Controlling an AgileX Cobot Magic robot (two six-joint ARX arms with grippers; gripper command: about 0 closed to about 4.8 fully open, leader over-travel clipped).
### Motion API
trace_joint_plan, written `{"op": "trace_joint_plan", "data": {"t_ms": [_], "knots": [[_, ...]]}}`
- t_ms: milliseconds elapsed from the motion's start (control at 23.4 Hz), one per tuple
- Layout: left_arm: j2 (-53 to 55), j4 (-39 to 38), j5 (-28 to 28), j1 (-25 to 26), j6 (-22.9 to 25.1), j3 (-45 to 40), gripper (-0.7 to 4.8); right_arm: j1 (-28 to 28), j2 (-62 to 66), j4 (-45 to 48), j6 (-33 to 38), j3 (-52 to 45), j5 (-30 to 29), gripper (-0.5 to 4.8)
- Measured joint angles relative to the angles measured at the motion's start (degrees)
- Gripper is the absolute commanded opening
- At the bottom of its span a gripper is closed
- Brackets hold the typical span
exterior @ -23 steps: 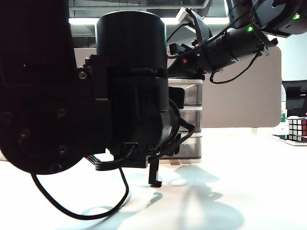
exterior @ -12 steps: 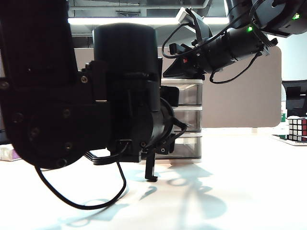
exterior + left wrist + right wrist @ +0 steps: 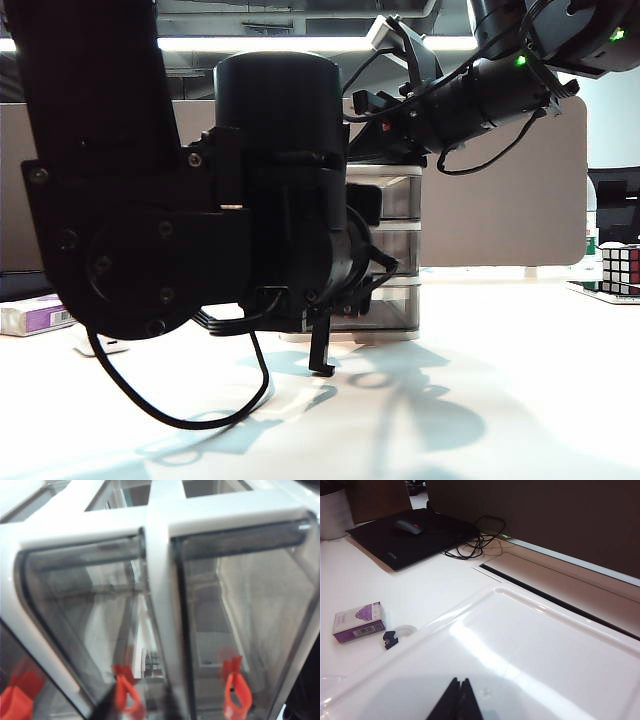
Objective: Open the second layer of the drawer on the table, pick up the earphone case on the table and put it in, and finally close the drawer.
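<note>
The second layer of the drawer [image 3: 400,246], centre frame, is shut. The left claw [image 3: 321,355], its opening impossible to tell, hangs at the front; its arm has swung rightward, baring a purple box [image 3: 35,316] lower left, so the approach is unfinished, I judge. The right claw [image 3: 457,700], pinched closed, hovers over the drawer's white top [image 3: 530,645].

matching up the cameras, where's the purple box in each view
Exterior: purple box at far left on the table, left gripper at centre before the drawer.
Left wrist: not in it, only the drawer.
Right wrist: purple box on the table, beyond the shut right gripper.
Landmark: the table.
</note>
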Motion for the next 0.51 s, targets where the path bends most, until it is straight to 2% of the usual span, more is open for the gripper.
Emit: {"op": "trace_joint_plan", "data": {"t_ms": [43, 513], "knots": [[-0.02, -0.02, -0.13, 0.0, -0.13, 0.09, -0.1, 0.0, 0.0, 0.09, -0.02, 0.0, 0.02, -0.05], [-0.02, -0.39, -0.76, -1.05, -0.07, 0.17, -0.06, -0.02, -0.02, 0.17, 0.0, 0.04, 0.0, -0.05]]}}
